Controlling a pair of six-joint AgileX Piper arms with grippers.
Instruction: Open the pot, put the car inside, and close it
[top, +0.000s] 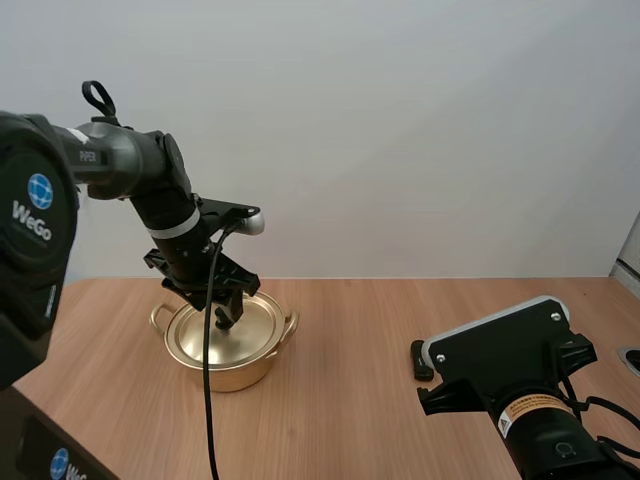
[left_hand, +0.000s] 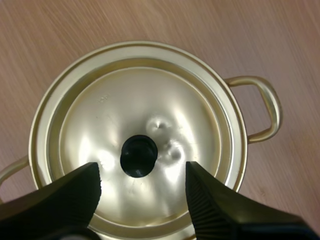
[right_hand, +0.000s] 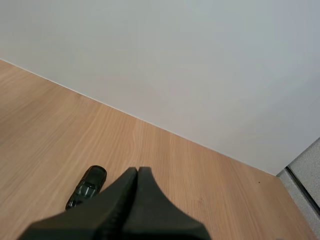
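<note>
— On the right in the high view is the right arm (top: 520, 400), low over the table (top: 340, 430). Why is it parked there?
— Waiting its turn, I'd judge. A small dark thing, likely the toy car (top: 421, 360), lies just beside its wrist, well apart from the pot (top: 235, 368).
— And the other arm?
— The left gripper (top: 228, 316) hangs straight down over the lid (top: 195, 335), which sits on the golden pot. That fits the first step, since the pot must be opened before anything goes in.
— What does the left wrist view add?
— Its fingers (left_hand: 60, 200) are spread wide, ribbed faces turned inward, one on each side of the black knob (left_hand: 138, 156). They touch nothing. The knob is centred in the gap, so a plain squeeze should catch it, once the tips are low enough. The lid sits level inside the rim.
— And the right wrist view?
— The right gripper (right_hand: 137, 172) has its fingers pressed together into one wedge, holding nothing. The toy car rests on the wood just beside the tips, not touched. The fingers would have to part before any pickup.
</note>
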